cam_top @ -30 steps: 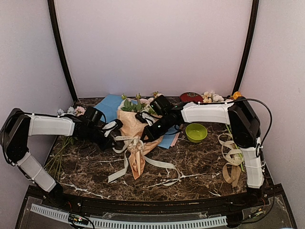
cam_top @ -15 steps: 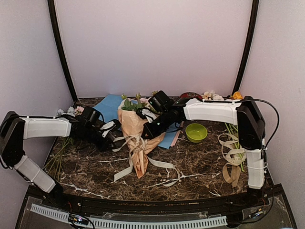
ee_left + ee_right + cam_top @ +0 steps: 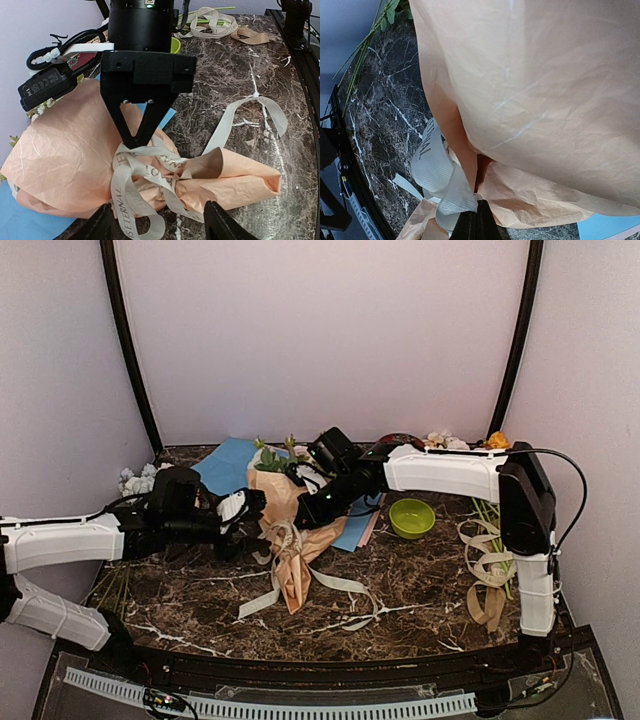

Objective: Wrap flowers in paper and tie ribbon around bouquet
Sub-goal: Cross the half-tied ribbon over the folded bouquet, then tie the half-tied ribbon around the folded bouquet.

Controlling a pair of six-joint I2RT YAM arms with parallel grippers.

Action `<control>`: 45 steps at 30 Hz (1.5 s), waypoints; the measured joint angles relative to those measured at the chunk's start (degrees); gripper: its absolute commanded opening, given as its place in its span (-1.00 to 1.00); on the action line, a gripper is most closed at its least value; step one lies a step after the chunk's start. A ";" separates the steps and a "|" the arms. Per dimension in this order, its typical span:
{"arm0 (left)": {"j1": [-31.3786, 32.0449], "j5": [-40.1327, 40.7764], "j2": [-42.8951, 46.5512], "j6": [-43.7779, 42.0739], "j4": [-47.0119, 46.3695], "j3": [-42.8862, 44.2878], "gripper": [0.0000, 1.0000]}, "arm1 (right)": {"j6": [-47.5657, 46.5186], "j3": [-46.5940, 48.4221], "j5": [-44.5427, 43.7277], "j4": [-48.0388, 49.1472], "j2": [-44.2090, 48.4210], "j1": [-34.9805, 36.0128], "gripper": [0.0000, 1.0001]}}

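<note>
Tying looks to be the step in hand: the left claw (image 3: 159, 212) stands wide and empty just left of the bouquet (image 3: 285, 540). The bouquet lies mid-tabletop (image 3: 200, 595), its flowers (image 3: 272, 460) pointing far and its tan paper (image 3: 65, 150) tapering toward the near edge, with the lettered ribbon (image 3: 125, 185) looped loosely round its waist. On the right, the right claw (image 3: 137, 142) is pinched tight on a ribbon strand at that crossing, so next, I judge, the left claw must catch a loose tail and pull against it to snug the knot without crushing the paper.
</note>
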State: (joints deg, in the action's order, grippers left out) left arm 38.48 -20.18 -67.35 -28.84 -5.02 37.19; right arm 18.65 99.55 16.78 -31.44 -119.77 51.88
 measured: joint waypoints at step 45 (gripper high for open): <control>-0.37 -2.45 -22.95 -8.02 -8.72 9.70 -1.00 | 2.12 -6.21 5.35 4.68 0.57 -0.63 -0.54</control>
State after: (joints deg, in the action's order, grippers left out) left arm 38.11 -22.63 -90.30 -36.86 -13.74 46.89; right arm 20.78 93.34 22.13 -26.76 -119.20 51.24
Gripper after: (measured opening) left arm 0.006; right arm 0.204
